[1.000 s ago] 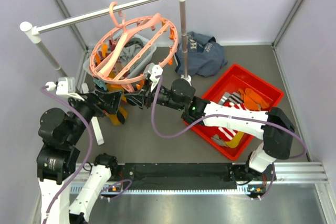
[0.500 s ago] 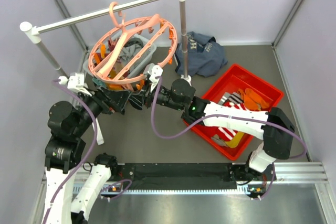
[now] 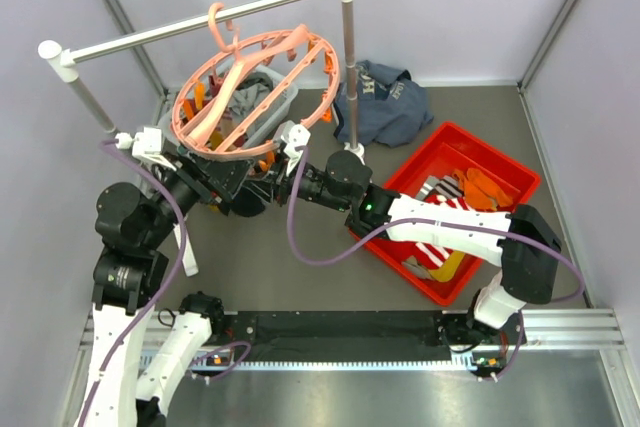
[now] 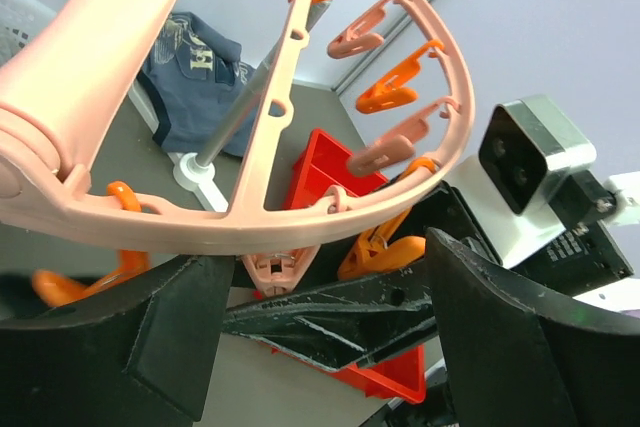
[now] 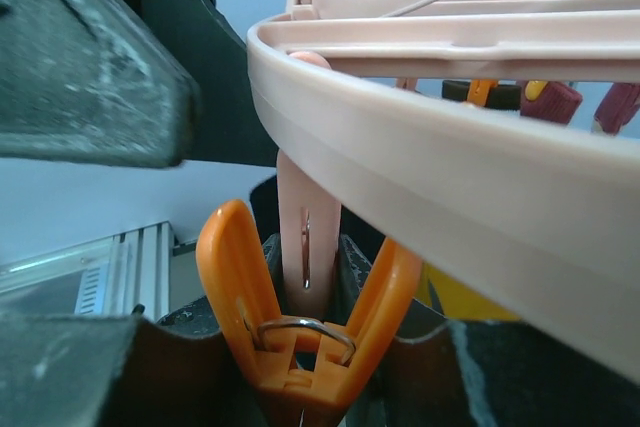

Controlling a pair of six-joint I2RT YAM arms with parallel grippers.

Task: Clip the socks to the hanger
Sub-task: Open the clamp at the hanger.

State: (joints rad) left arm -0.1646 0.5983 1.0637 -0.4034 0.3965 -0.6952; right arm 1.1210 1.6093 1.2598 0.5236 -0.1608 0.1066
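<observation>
The salmon-pink ring hanger (image 3: 255, 92) hangs by its hook from the white rail. My right gripper (image 3: 268, 185) reaches under its near rim. In the right wrist view it (image 5: 305, 347) is shut on an orange clip peg (image 5: 300, 357) that hangs from the ring (image 5: 450, 157). My left gripper (image 3: 235, 185) sits right beside it under the same rim. In the left wrist view it (image 4: 325, 292) is open wide, with the right gripper's black fingers (image 4: 350, 312) and an orange peg (image 4: 385, 252) between its fingers. Striped socks (image 3: 440, 242) and orange socks (image 3: 485, 187) lie in the red bin (image 3: 500, 162). Neither gripper shows a sock in it.
The white-and-grey rail stand (image 3: 345, 57) has a post just behind the right gripper and another at the far left (image 3: 85, 92). A navy garment (image 3: 385, 97) lies at the back. A white basket (image 3: 270, 97) sits under the hanger.
My left arm has moved right and toward the back, bringing its gripper under the hanger's near rim. The hanger has tilted slightly. The right arm has stayed put.
</observation>
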